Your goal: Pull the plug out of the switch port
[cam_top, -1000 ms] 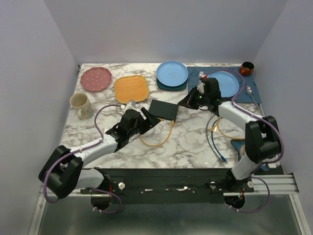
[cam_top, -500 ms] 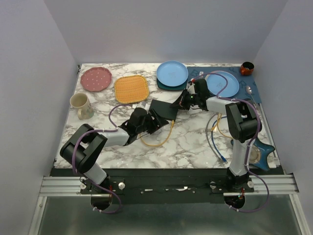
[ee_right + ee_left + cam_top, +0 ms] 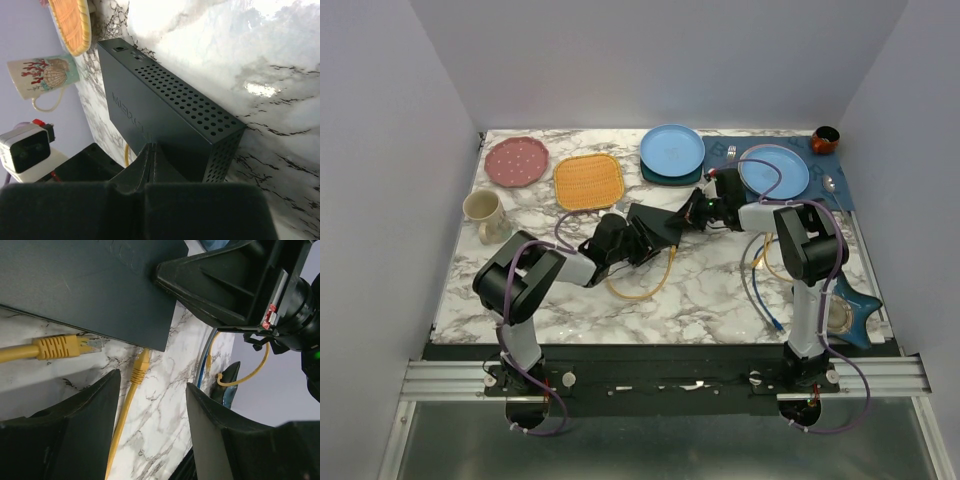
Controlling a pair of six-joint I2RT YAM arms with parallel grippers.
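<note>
A mug point(image 3: 485, 215) at the left and a small orange bowl point(image 3: 825, 138) at the far right are too small to see into. The switch point(image 3: 655, 222) lies mid-counter point(image 3: 710, 290), on marble. The left pincer point(image 3: 152, 385) is spread toward a yellow plug point(image 3: 140, 365) at the switch's edge. The right pincer point(image 3: 151, 155) is pressed together, tips on its top. Pale lilac walls point(image 3: 620, 60) enclose it.

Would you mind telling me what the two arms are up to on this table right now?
Both arms are at the black switch. The right gripper is shut, its tip against the switch's top face, seemingly steadying it. The left gripper is open and faces the edge where a yellow plug sits in a port. A second yellow plug lies beside that edge with its clear tip showing. The left gripper holds nothing.
</note>
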